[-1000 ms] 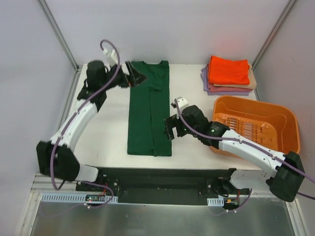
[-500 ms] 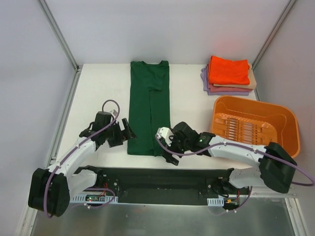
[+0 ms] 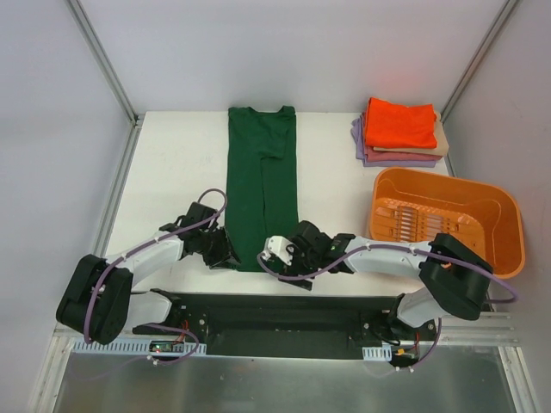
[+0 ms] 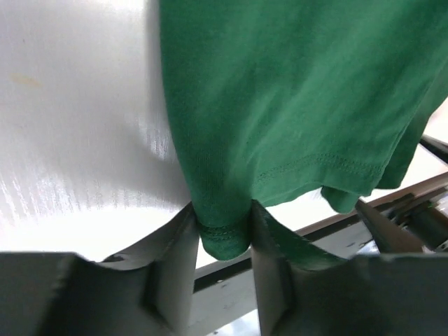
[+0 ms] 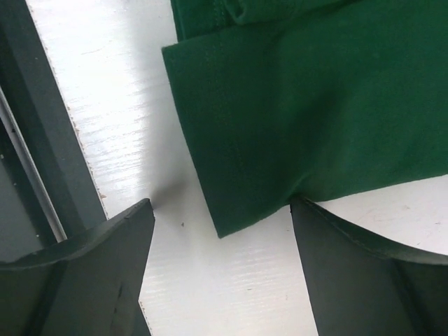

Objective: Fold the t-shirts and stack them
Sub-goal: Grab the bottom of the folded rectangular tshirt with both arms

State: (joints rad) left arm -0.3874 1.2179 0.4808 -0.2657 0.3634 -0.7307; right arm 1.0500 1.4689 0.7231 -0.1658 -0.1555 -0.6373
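Observation:
The dark green t-shirt [image 3: 261, 185] lies as a long folded strip down the middle of the white table, collar at the far end. My left gripper [image 3: 224, 255] is at its near left corner, and in the left wrist view the left gripper [image 4: 222, 238] is shut on the bunched hem of the green t-shirt [image 4: 294, 98]. My right gripper [image 3: 289, 261] is at the near right corner. In the right wrist view the right gripper [image 5: 222, 241] stands open, straddling the flat corner of the green t-shirt [image 5: 315, 105]. Folded orange [image 3: 400, 123], tan [image 3: 442, 139] and lavender [image 3: 379, 158] t-shirts are stacked at the far right.
An orange plastic basket [image 3: 504, 225] sits at the right, near the right arm's elbow. The table's near edge and a dark rail [image 3: 284, 310] run just under both grippers. Grey walls enclose the table's left, far and right sides.
Both arms swung down from beside the shirt to its near hem. The left jaws closed on the near left corner. The right jaws narrowed slightly around the near right corner.

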